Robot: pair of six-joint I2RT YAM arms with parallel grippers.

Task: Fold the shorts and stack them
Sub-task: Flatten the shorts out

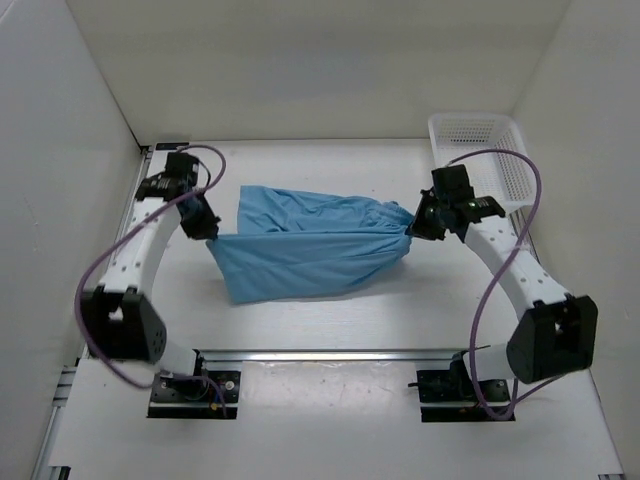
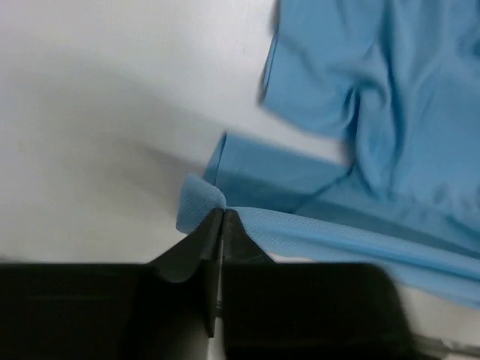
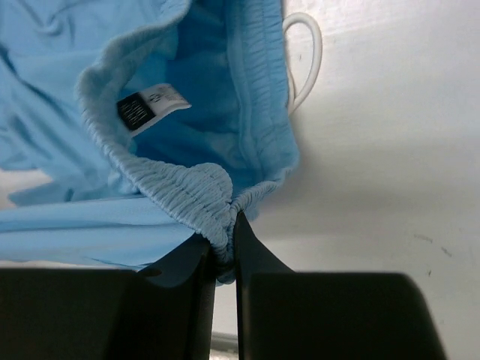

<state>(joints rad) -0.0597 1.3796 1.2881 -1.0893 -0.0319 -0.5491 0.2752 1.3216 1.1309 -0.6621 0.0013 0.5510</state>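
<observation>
The sky-blue shorts [image 1: 310, 245] hang stretched between both arms over the middle of the table, their lower part resting on it. My left gripper [image 1: 208, 232] is shut on a leg hem corner of the shorts [image 2: 201, 201] at the left. On the right, my right gripper [image 1: 410, 226] is shut on the gathered elastic waistband [image 3: 202, 191]. A black and white label [image 3: 148, 107] shows inside the waist, and a loop of white drawstring [image 3: 307, 52] lies on the table beside it.
A white mesh basket [image 1: 495, 150] stands at the back right corner, just behind the right arm. White walls close in the table on the left, back and right. A metal rail [image 1: 330, 355] runs along the near edge by the arm bases.
</observation>
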